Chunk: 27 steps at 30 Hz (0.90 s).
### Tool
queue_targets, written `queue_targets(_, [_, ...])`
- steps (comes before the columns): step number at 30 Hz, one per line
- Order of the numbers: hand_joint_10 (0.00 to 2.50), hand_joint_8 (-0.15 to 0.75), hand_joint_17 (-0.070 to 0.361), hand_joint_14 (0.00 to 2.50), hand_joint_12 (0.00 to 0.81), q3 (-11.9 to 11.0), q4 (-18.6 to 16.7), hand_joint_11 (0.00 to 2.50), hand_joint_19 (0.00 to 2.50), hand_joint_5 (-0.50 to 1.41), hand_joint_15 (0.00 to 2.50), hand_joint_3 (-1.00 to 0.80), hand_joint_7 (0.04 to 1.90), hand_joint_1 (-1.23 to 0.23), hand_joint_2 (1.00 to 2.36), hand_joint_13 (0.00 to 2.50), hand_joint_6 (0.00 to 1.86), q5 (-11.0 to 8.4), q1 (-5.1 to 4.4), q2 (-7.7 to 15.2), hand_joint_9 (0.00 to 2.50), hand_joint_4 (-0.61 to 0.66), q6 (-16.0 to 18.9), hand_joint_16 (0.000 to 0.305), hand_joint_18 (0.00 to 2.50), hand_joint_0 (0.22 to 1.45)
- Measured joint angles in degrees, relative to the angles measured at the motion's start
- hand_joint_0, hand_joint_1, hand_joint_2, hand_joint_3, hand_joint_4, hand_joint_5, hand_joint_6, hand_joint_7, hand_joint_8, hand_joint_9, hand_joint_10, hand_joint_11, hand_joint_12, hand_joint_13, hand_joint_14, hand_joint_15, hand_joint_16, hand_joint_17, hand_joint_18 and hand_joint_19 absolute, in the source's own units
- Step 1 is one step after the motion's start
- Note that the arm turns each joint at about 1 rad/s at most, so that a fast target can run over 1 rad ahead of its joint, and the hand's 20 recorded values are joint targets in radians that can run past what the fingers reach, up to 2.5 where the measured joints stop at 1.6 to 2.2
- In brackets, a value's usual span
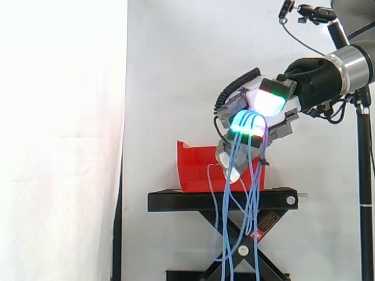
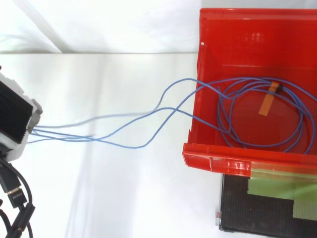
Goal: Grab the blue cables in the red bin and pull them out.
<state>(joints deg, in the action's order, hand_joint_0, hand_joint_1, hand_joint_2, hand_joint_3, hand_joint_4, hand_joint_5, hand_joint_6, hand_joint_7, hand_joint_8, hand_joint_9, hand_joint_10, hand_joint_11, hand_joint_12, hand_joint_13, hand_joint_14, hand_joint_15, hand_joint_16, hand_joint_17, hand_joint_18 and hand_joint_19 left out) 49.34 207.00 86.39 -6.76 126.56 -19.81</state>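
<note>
The red bin (image 1: 196,167) sits on the black stand (image 1: 193,201). My hand (image 1: 266,102) hovers above and to the right of the bin, its fingers curled round a bundle of blue cables (image 1: 249,175). Those strands hang in loose loops in front of the bin and stand. From above, a coil of blue cables (image 2: 297,114) with an orange tape strip (image 2: 267,104) lies inside the bin (image 2: 237,163). Several strands cross the bin's left wall and run to my hand (image 2: 15,121) at the left edge.
A white curtain hangs behind the work. A thin black pole (image 1: 363,175) stands at the right edge of the side view. Greenish tape (image 2: 277,191) lies on the stand top (image 2: 247,218) next to the bin's front lip.
</note>
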Motion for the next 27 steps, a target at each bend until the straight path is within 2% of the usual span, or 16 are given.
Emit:
queue_targets(11, [0.02, 0.254, 0.095, 0.03, 0.354, 0.04, 1.05, 0.68, 0.71, 0.53, 0.94, -1.0, 0.4, -0.86, 1.0, 0.84, 1.21, 0.0, -0.01, -0.02, 0.69, 0.06, -0.14, 0.042, 0.59, 0.9])
queue_targets(14, [0.02, 0.258, 0.095, 0.03, 0.35, 0.04, 1.1, 0.78, 0.73, 0.53, 0.99, -1.0, 0.4, -0.86, 1.0, 0.86, 1.21, 0.0, -0.01, -0.02, 0.72, 0.06, -0.17, 0.042, 0.6, 0.9])
queue_targets(15, [0.02, 0.261, 0.095, 0.02, 0.351, 0.04, 1.11, 0.92, 0.74, 0.53, 1.04, -1.0, 0.4, -0.86, 1.0, 0.88, 1.21, 0.0, 0.0, -0.02, 0.74, 0.06, -0.17, 0.042, 0.61, 0.9])
queue_targets(19, [0.02, 0.262, 0.092, 0.02, 0.339, 0.04, 1.12, 1.06, 0.78, 0.53, 1.11, -1.0, 0.4, -0.86, 1.0, 0.91, 1.21, 0.0, -0.01, -0.01, 0.75, 0.06, -0.18, 0.041, 0.63, 0.9])
queue_targets(20, [0.01, 0.257, 0.09, 0.02, 0.331, 0.04, 1.12, 1.16, 0.79, 0.53, 1.12, -1.0, 0.4, -0.86, 1.0, 0.92, 1.21, 0.0, -0.01, -0.01, 0.77, 0.05, -0.18, 0.04, 0.64, 0.9])
queue_targets(27, [0.0, 0.258, 0.087, 0.02, 0.332, 0.04, 1.12, 1.3, 0.82, 0.53, 1.19, -1.0, 0.39, -0.86, 1.0, 0.96, 1.21, 0.01, -0.01, 0.0, 0.79, 0.05, -0.25, 0.039, 0.66, 0.9])
